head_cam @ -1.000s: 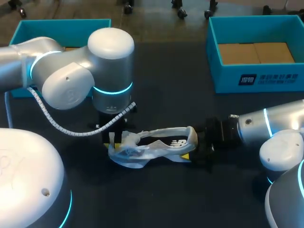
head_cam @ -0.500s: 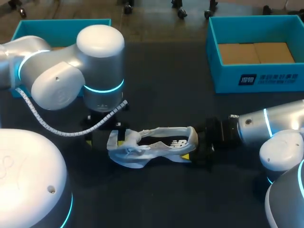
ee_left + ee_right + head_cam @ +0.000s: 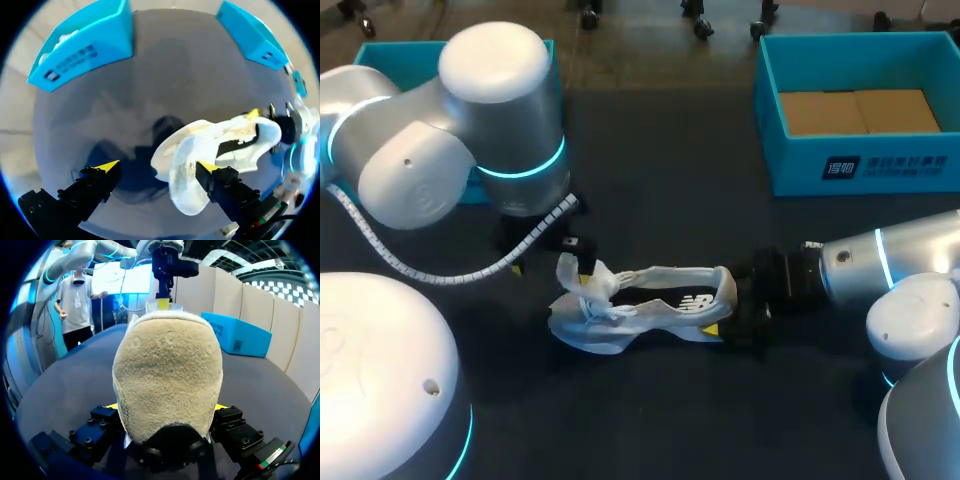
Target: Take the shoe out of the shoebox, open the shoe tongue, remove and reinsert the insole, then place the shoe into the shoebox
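Head view: shows a white sneaker (image 3: 640, 310) lying on the dark counter (image 3: 670, 200), out of the blue shoebox (image 3: 860, 170) set well beyond its heel end; finds the right jaws clenched on that heel, the left jaws just above the tongue end. Left wrist view: shows the left jaws released, fingers (image 3: 225, 185) spread wide, one just beside the sneaker's front. Right wrist view: shows the beige heel grasped from both sides.

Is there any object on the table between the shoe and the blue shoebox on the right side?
No, nothing visible. Only bare table lies between the shoe and the shoebox; the right gripper holds the shoe's heel.
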Available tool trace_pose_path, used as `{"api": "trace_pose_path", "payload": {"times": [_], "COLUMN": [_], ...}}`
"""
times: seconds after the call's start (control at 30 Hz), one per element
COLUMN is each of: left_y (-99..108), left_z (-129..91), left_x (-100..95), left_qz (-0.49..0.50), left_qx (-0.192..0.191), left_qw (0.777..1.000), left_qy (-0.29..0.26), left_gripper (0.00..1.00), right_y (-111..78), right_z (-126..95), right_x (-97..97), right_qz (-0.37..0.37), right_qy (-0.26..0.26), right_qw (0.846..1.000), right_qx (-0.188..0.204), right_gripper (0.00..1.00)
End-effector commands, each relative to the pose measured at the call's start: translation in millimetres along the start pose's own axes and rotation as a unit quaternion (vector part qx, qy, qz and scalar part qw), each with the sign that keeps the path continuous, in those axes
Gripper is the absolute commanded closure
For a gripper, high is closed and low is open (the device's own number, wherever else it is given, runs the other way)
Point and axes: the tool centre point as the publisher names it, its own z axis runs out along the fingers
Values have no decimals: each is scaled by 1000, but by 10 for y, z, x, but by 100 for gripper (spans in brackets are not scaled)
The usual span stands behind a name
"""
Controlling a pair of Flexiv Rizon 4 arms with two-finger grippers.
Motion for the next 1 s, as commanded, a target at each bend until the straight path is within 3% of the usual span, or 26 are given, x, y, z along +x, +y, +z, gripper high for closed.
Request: {"api": "trace_pose_path", "payload": {"times": [0.03, 0.3, 0.43, 0.5, 0.63, 1.0], "left_y": [-17, -197, -353, -427, -550, -591], "left_z": [-120, -254, -352, -417, -546, -902], "left_x": [6, 189, 284, 312, 431, 927], "left_qz": [64, 216, 306, 337, 402, 521], "left_qx": [9, 45, 92, 100, 115, 113], "left_qw": [998, 975, 945, 931, 904, 840], "left_qy": [22, 41, 68, 96, 92, 101], "left_gripper": [0, 0, 0, 0, 0, 0], "right_y": [12, 12, 12, 12, 12, 12], "right_z": [9, 9, 9, 9, 9, 9], "right_x": [-1, -1, -1, -1, -1, -1], "right_qz": [0, 0, 0, 0, 0, 0], "right_qy": [-1, -1, -1, -1, -1, -1], "right_qw": [1000, 1000, 1000, 1000, 1000, 1000], "right_qx": [3, 3, 3, 3, 3, 3], "right_gripper": [100, 100, 100, 100, 100, 100]}}
